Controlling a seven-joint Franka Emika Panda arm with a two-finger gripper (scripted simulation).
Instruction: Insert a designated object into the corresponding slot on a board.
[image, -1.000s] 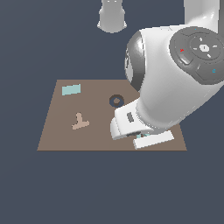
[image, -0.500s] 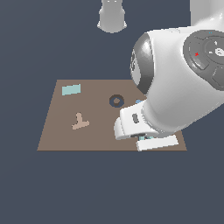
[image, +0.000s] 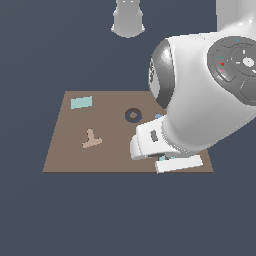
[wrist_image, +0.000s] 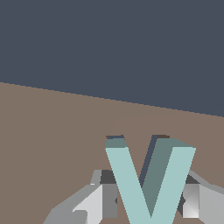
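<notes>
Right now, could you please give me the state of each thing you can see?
teal V piece: between the fingers of the hand, over the board.
hand: fingers either side of the V; contact unclear.
board: flat, partly hidden by the arm.
teal rectangle: flat on board.
tan T piece: flat on board.
dark ring mark: unoccupied.

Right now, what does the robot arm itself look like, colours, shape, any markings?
The arm is glossy white with bulky rounded housings and a dark grey band at one joint. A dark grey round cap on its side carries a small red dot and pale markings. The white gripper ends in a flat pale bar; in the wrist view its fingers look light grey and blocky. No cables show.
</notes>
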